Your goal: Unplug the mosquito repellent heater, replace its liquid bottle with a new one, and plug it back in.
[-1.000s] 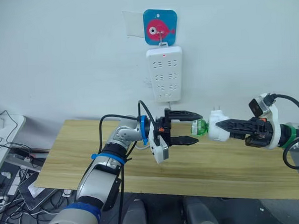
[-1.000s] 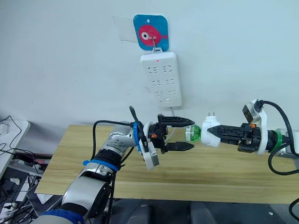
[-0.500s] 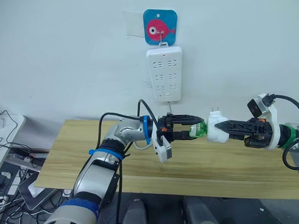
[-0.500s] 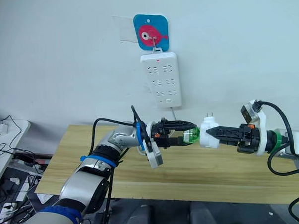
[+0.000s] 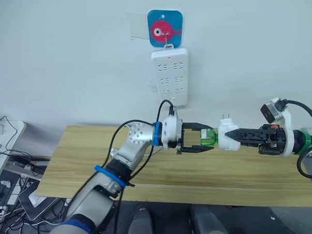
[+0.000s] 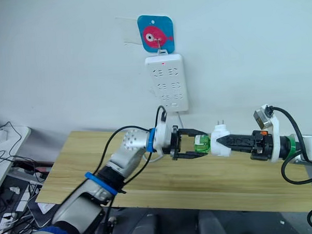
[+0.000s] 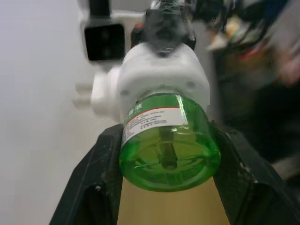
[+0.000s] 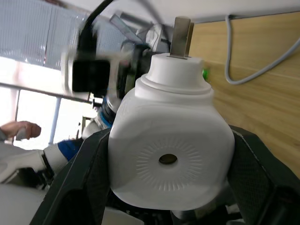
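In the left eye view, the mosquito repellent heater [image 5: 228,134] is held in mid-air above the wooden table [image 5: 95,150], to the right of centre, its 2 metal prongs pointing up and its green liquid bottle [image 5: 208,137] sticking out to the left. The right gripper [image 5: 238,136] reaches in from the right and is closed on the heater's white body. The left gripper [image 5: 202,137] comes from the left with 1 finger above and 1 below the bottle, closed around it. On the wall behind hangs a white power strip [image 5: 170,76] under a blue fish sticker [image 5: 165,27], with a small red light at its top. Cables [image 5: 5,154] lie at the far left beyond the table edge. The right eye view shows the same arrangement, bottle and heater joined between the 2 grippers over the table. In the left wrist view, the bottle's round green base [image 7: 169,157] faces the camera, a black finger [image 7: 101,178] pressed against each side, with the white heater just beyond it. In the right wrist view, the heater's rounded white face with a small centre hole [image 8: 168,160] sits clamped between 2 black fingers [image 8: 89,173], a prong [image 8: 181,35] rising past its neck, and a person's hand [image 8: 16,129] shows in the background.
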Robot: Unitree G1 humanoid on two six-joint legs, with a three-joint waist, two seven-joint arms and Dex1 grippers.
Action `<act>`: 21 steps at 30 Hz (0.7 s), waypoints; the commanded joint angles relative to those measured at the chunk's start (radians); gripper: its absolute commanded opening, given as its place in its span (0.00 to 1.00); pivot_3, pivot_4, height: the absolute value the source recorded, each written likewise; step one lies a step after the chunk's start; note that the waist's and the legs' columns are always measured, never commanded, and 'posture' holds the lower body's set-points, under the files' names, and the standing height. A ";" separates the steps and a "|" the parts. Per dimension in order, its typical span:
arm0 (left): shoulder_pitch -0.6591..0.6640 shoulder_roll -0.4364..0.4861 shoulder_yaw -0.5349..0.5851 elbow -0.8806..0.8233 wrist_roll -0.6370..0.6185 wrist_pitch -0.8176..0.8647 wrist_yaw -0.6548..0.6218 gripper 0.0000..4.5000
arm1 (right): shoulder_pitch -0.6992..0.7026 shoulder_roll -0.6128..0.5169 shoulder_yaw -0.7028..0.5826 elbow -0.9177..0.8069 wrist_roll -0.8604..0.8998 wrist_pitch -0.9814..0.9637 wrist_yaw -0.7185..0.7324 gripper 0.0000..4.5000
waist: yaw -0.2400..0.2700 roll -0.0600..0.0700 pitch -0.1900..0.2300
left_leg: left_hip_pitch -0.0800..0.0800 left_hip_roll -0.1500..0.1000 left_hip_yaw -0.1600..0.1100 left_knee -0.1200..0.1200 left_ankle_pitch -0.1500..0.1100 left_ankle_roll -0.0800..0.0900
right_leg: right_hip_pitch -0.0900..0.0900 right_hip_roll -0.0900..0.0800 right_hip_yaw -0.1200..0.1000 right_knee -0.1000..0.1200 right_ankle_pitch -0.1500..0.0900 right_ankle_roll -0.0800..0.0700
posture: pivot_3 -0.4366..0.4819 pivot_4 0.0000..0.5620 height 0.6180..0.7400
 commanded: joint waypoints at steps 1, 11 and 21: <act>-0.054 0.025 0.092 0.040 -0.216 0.584 0.015 0.50 | 0.009 -0.028 -0.059 -0.075 -0.005 -0.005 0.040 0.67 | -0.007 0.000 0.000 | 0.000 0.000 0.000 0.000 0.000 0.000 | 0.000 0.000 0.000 0.000 0.000 0.000 | 0.42 0.27 1.00; -0.154 -0.076 0.336 0.318 -0.359 1.250 0.087 0.50 | 0.067 -0.045 -0.065 -0.193 0.096 -0.109 -0.050 0.67 | -0.029 0.000 0.000 | 0.000 0.000 0.001 0.002 0.000 0.000 | 0.000 0.001 0.000 0.001 0.000 0.000 | 0.37 0.27 1.00; -0.108 -0.048 0.371 0.212 -0.313 1.310 0.063 0.50 | 0.137 -0.084 -0.095 -0.187 0.087 -0.130 -0.026 0.67 | -0.028 0.000 0.000 | 0.000 0.000 0.003 0.002 0.000 0.000 | -0.001 0.001 0.003 0.001 0.000 0.000 | 0.37 0.27 1.00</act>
